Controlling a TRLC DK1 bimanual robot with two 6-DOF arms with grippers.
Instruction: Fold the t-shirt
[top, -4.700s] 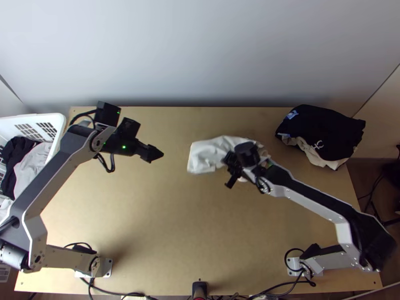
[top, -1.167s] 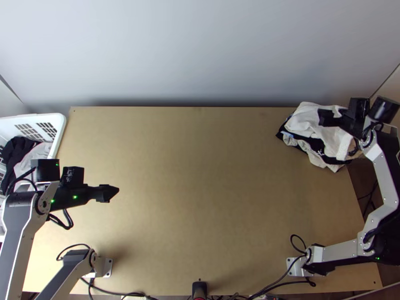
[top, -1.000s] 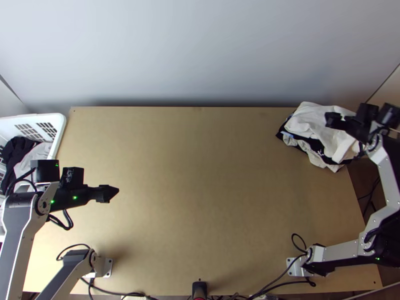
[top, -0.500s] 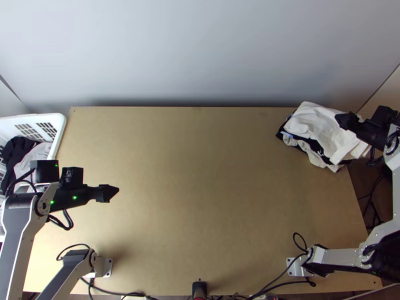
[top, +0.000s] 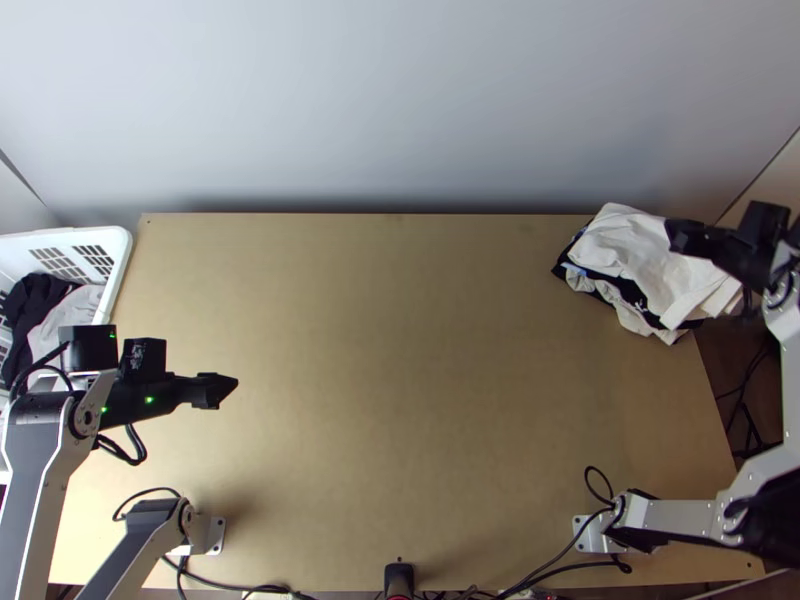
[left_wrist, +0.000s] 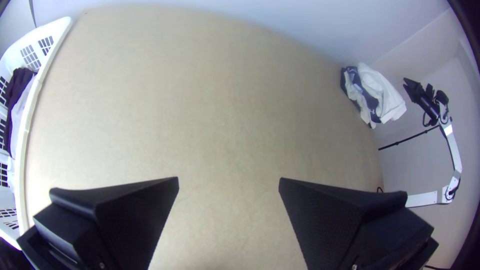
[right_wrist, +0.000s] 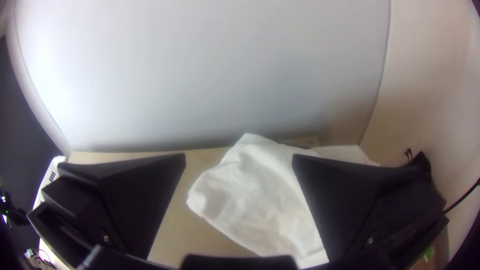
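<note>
And there lay the white t-shirt (top: 625, 245), atop a black garment (top: 635, 291) at the table's (top: 400, 350) far right corner! Right gripper (top: 680, 237), wide open, hung near it; left gripper (top: 228, 388), wide too, well apart.

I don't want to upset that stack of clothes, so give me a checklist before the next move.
1. White fabric garment on top of the stack: ok.
2. Right gripper holding nothing, jaws apart: ok.
3. Left gripper holding nothing, jaws apart: ok.
4. Stack wholly within the light wooden table: not ok, it seems to overhang the right edge.
5. White garment's inner layers flat: cannot tell.
6. Dark clothing inside the white plastic basket: ok.
</note>
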